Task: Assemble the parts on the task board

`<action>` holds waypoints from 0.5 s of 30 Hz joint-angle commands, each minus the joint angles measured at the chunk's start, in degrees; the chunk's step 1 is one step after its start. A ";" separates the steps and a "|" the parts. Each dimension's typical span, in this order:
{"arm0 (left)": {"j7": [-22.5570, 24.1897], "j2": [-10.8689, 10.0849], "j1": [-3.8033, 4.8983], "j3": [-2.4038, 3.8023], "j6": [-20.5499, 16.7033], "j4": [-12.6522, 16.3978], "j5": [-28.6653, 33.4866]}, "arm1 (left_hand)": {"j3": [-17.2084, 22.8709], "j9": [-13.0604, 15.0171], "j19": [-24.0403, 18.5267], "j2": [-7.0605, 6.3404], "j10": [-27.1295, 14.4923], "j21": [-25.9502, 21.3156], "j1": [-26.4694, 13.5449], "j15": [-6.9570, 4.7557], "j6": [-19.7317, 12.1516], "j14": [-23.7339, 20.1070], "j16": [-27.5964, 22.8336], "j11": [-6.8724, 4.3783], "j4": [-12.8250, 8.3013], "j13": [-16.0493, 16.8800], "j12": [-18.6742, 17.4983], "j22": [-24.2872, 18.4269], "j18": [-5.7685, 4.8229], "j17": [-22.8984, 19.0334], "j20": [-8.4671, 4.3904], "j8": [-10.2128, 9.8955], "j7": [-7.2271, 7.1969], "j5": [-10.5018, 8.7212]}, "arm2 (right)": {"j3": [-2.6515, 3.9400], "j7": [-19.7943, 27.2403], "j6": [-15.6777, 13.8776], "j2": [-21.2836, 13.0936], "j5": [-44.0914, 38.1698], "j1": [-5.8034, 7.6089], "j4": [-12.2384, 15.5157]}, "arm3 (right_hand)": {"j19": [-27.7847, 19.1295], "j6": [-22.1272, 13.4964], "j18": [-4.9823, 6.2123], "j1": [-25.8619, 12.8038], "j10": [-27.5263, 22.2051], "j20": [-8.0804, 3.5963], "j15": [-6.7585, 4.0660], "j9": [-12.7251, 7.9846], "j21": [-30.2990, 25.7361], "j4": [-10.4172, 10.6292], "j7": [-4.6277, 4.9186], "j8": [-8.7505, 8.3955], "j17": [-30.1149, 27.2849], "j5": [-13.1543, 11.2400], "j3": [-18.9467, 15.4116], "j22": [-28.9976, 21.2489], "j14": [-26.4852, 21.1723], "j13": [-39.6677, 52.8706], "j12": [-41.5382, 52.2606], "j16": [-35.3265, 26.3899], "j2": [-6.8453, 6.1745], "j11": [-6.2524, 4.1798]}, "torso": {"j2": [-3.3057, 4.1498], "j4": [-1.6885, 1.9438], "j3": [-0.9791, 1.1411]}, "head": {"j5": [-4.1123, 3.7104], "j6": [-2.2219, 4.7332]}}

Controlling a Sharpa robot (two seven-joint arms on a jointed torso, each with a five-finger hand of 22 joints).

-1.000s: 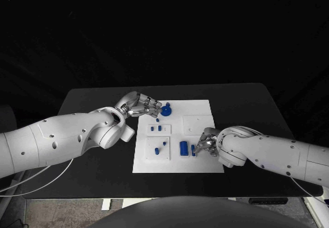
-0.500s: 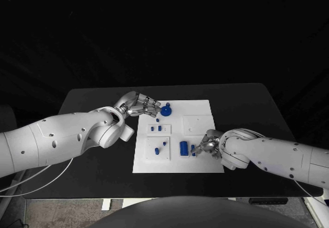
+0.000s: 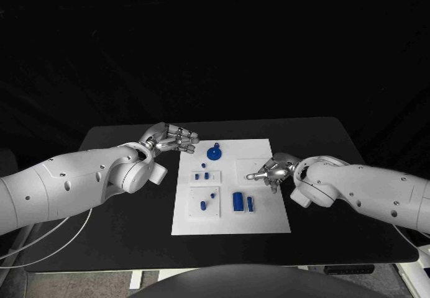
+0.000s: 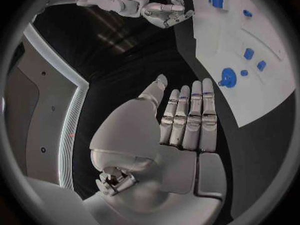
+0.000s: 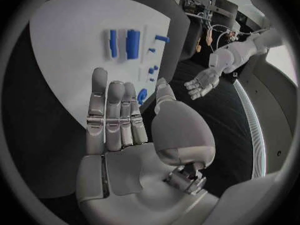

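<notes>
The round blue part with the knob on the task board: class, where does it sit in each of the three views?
Head view: round blue part at the board's far end.
Left wrist view: beyond the left hand.
Right wrist view: partly behind the right hand's fingers.
Shared landmark: the white task board.

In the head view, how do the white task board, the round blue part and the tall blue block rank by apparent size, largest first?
1. White task board, by far the largest.
2. Tall blue block and round blue part: they look close in size, so I do not rank them.
</notes>
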 commanded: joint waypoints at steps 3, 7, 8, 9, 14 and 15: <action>1.69 0.63 0.57 0.44 3.37 -4.37 9.95 | 0.07 0.00 -0.07 0.20 -0.38 -0.02 -0.24 -0.49 -0.02 -0.57 -0.18 -0.26 -0.29 -0.01 -0.10 -0.89 -0.71 -0.07 0.09 -0.19 -0.50 0.02 | 0.88 17.42 -0.05 2.23 20.42 1.48 -6.88 | -5.45 -3.75 -0.01 2.80 -1.47 1.83 2.17 -2.10 -2.43 -3.74 1.60 0.16 -10.22 -2.68 0.69 -10.90 -4.06 -13.11 -10.16 -8.49 4.25 1.80 | -2.14 -0.53 -0.02 | 0.28 2.45; 1.64 1.36 0.79 1.20 4.07 -8.37 13.72 | -0.57 -0.05 -0.33 -0.03 -2.12 -0.11 -0.71 -0.55 -1.45 -1.92 -0.22 -0.44 -0.16 0.01 -0.11 -1.50 -0.39 -0.25 0.73 -0.23 -0.88 -1.05 | 2.62 22.50 2.45 5.20 26.74 1.97 -13.25 | -15.60 -5.74 -0.03 4.58 -1.74 5.87 5.80 -7.16 -2.67 -6.81 3.27 -0.42 -23.46 -3.92 3.00 -27.30 -8.27 -29.63 -24.74 -22.34 5.88 4.70 | -2.94 -0.77 0.20 | 0.31 4.23; 1.66 1.67 0.83 1.43 4.43 -9.49 14.57 | -0.99 -0.14 -0.52 -0.09 -3.01 -0.13 -0.84 -0.73 -3.10 -2.49 -0.20 -0.74 -0.12 0.02 -0.12 -1.78 -0.08 -0.30 1.16 -0.24 -1.16 -1.36 | 3.15 23.70 3.29 6.07 27.94 2.04 -14.96 | -18.56 -6.10 -0.02 4.87 -2.29 7.02 6.62 -8.23 -1.87 -7.31 3.27 -0.39 -26.73 -4.33 3.62 -31.01 -9.53 -32.93 -27.85 -25.85 6.38 5.24 | -3.14 -0.78 0.27 | 0.42 4.64; 1.67 2.03 0.87 1.68 4.93 -10.62 15.35 | -1.44 -0.25 -0.74 -0.08 -3.76 -0.14 -1.00 -0.78 -5.01 -3.09 -0.23 -0.90 -0.05 0.02 -0.09 -2.05 0.28 -0.36 1.64 -0.34 -1.43 -1.70 | 3.65 24.77 4.14 6.90 28.92 2.09 -16.61 | -20.71 -6.95 -0.05 5.26 -3.41 8.09 7.57 -9.28 -2.56 -7.89 3.12 -0.36 -29.66 -5.29 4.24 -33.92 -11.06 -35.48 -30.48 -29.09 6.59 5.87 | -3.41 -0.76 0.33 | 0.35 5.02; 2.06 3.96 0.94 2.52 6.97 -15.12 17.91 | -3.99 -0.39 -4.87 0.29 -7.45 0.05 -1.58 -0.84 -8.40 -7.31 -0.08 -1.60 0.38 -0.09 -0.09 -3.68 2.67 -0.89 5.08 -0.46 -2.24 -3.27 | 5.75 28.53 6.83 10.46 31.93 2.20 -23.19 | -25.07 -10.33 3.99 4.02 -4.96 13.79 9.23 -14.24 -2.14 -9.76 2.49 -0.37 -47.99 -5.40 7.60 -51.50 -10.50 -36.66 -39.49 -39.40 7.00 6.64 | -3.94 -0.41 0.49 | 0.20 6.56; 2.19 4.36 0.95 2.65 7.45 -15.90 18.39 | -5.43 -0.39 -5.36 0.60 -7.44 0.55 -2.10 -0.83 -8.43 -7.60 -0.26 -1.74 0.74 -0.11 -0.11 -4.04 4.32 -0.91 6.45 -0.44 -2.31 -1.53 | 6.19 29.19 7.25 11.22 32.29 2.19 -24.48 | -25.70 -11.07 5.33 3.51 -5.72 15.12 9.35 -14.21 -1.99 -9.80 2.53 -0.49 -47.87 -5.46 7.86 -54.19 -11.85 -36.67 -39.49 -39.34 6.67 6.71 | -3.94 -0.40 0.56 | 0.24 6.97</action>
